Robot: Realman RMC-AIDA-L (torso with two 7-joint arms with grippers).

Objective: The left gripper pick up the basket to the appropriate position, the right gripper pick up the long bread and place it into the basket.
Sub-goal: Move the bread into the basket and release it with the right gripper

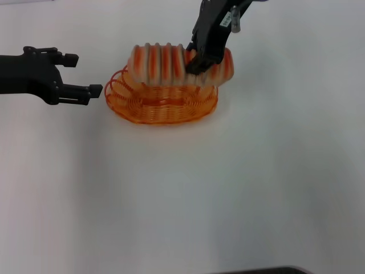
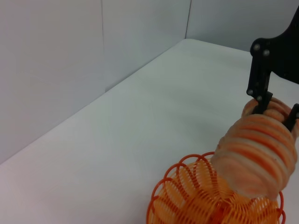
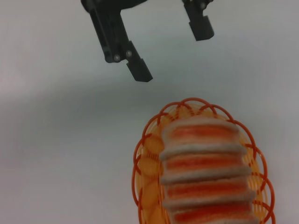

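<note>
The orange wire basket point(image 1: 162, 105) stands on the white table. My right gripper point(image 1: 197, 63) is shut on the long bread point(image 1: 157, 63), gripping it right of its middle and holding it level, lengthwise over the basket, well above the rim. My left gripper point(image 1: 85, 73) is open and empty, just left of the basket and apart from it. The left wrist view shows the basket point(image 2: 205, 196), the bread point(image 2: 254, 154) and the right gripper point(image 2: 275, 107). The right wrist view shows the bread point(image 3: 205, 177), the basket point(image 3: 145, 158) and the left gripper point(image 3: 173, 53).
The white table point(image 1: 182, 200) stretches wide around the basket. Grey walls point(image 2: 70, 70) meet the table's far edge in the left wrist view. A dark edge point(image 1: 262, 270) shows at the bottom of the head view.
</note>
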